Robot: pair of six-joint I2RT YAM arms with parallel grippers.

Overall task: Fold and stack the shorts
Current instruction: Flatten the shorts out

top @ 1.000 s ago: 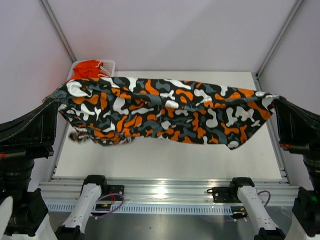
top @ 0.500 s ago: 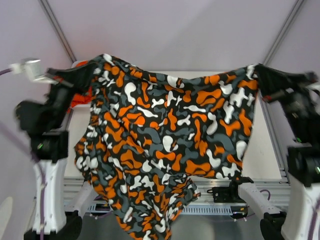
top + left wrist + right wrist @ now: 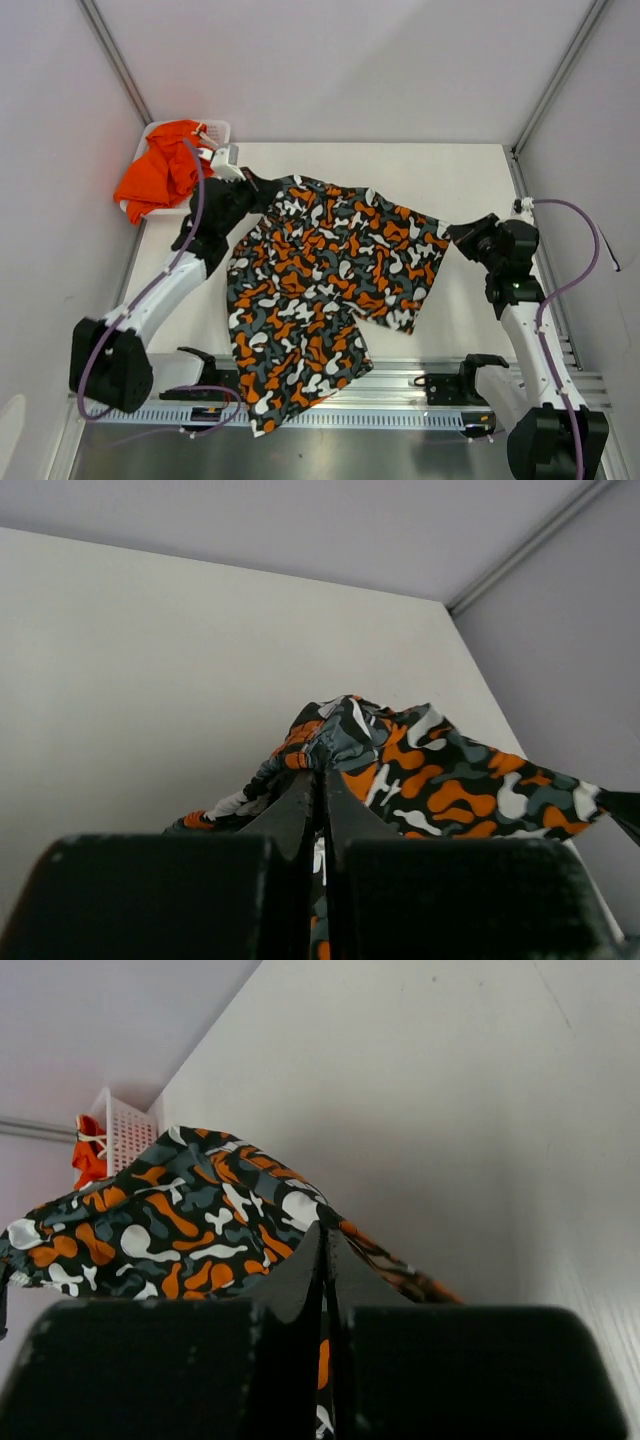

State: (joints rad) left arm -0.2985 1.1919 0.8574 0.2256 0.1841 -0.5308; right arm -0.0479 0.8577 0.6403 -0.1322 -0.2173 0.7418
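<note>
table (image 3: pixel 470 170) beneath patterned shorts (image 3: pixel 320 270), earlier higher

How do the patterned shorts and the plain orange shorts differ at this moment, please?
The patterned shorts are blotched orange, black, white and grey; the orange shorts are plain. The patterned shorts are held spread above the table; the orange shorts sit crumpled over the basket. The left tool and right tool pinch the patterned shorts; neither holds the orange shorts. Neither pair is folded.
</note>
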